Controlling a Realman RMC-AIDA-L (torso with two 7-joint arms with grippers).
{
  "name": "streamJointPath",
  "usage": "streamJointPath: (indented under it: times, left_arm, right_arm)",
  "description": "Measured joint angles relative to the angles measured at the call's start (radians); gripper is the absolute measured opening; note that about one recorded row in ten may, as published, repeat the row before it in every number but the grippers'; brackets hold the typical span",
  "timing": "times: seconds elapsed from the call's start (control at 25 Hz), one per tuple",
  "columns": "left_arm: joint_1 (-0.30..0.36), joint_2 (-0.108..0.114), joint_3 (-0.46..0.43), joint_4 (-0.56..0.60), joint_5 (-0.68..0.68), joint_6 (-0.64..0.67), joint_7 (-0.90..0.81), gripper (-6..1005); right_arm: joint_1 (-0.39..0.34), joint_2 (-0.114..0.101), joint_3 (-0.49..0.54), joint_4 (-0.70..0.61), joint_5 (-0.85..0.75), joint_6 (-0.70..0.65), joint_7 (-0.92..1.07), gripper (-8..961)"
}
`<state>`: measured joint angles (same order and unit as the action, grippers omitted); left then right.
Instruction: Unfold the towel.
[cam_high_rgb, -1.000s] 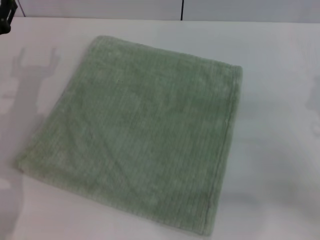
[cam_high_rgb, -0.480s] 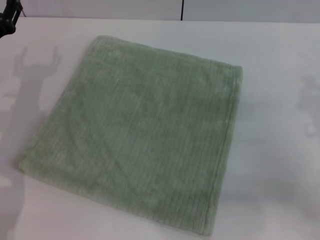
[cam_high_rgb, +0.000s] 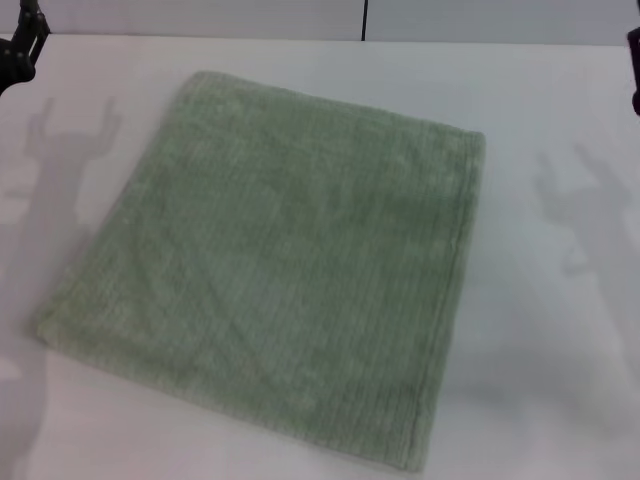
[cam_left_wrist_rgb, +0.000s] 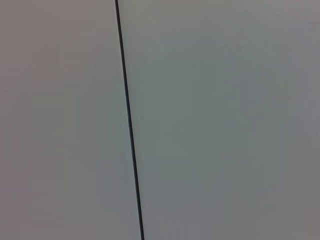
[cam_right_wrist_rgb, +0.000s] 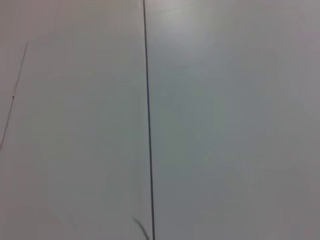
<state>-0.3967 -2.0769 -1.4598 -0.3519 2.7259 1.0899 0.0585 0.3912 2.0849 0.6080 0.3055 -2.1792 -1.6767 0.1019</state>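
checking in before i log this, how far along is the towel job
The towel lies flat on the table as one square, no loose flap raised. Its thick rolled edge toward the robot's right could be a fold or a hem, so this fits either folded or spread. Nothing is gripped: the left hand and right hand sit high at the far corners.

Left gripper (cam_high_rgb: 20, 45): cropped at frame corner; finger state unreadable.
Right gripper (cam_high_rgb: 634, 65): sliver only (edge-cut).
Green towel (cam_high_rgb: 275, 260): near corner just in frame; folded layers indistinguishable.
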Motion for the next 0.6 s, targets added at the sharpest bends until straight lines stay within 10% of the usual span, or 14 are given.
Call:
streamJointPath:
  times: [0.6]
  left_arm:
    - [-0.015,0.000,0.015,0.053,0.002,-0.012,-0.001,847]
  right_arm:
    - [-0.019,0.001,0.000,-0.011,-0.012,0.005,-0.047,714]
